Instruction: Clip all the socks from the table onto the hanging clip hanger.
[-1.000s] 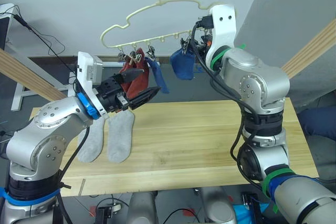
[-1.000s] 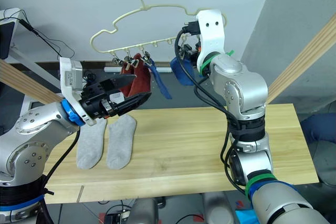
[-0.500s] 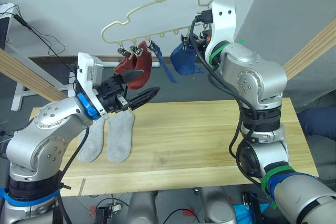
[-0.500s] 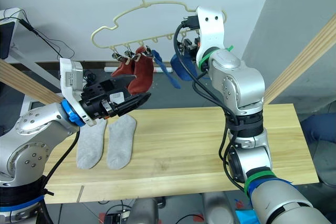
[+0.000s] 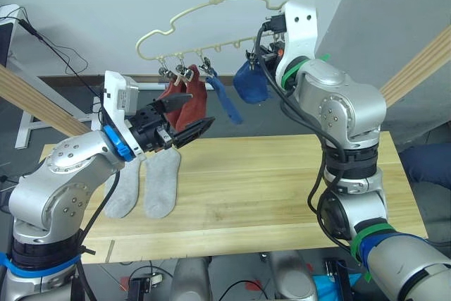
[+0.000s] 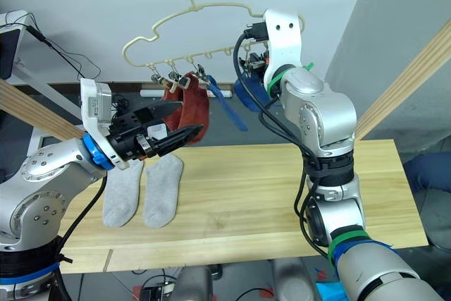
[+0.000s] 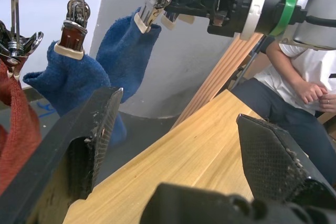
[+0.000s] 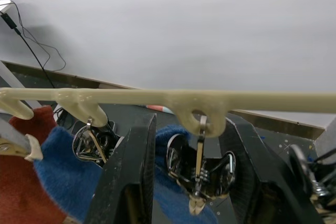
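**Four socks hung, two grey ones left on the desk**

The left hand (image 5: 184, 112) hovers above the desk's left part with its two black fingers spread wide and nothing between them, pointing toward the hanging socks. The right hand (image 8: 191, 182) is raised to the clip hanger (image 5: 211, 8), its fingers parted on either side of a metal clip (image 8: 198, 174) under the hanger's bar; whether they press that clip I cannot tell, and they grip no sock.

On the hanger, two rust red socks (image 5: 187, 100) hang from the left clips, a blue sock (image 5: 224, 98) dangles just beside them, and a second blue sock (image 5: 251, 82) hangs bunched near the right hand. The two light grey socks (image 5: 162, 181) lie side by side on the left end of the desk (image 5: 282, 188), below the left hand.

The step in hand looks like the finish of clipping the second blue sock. Next, the empty left hand should drop to the nearer grey sock, pinch its cuff and lift it to a free clip, while the right hand squeezes that clip open. The hanger swings freely from its hook, so steadying it matters.
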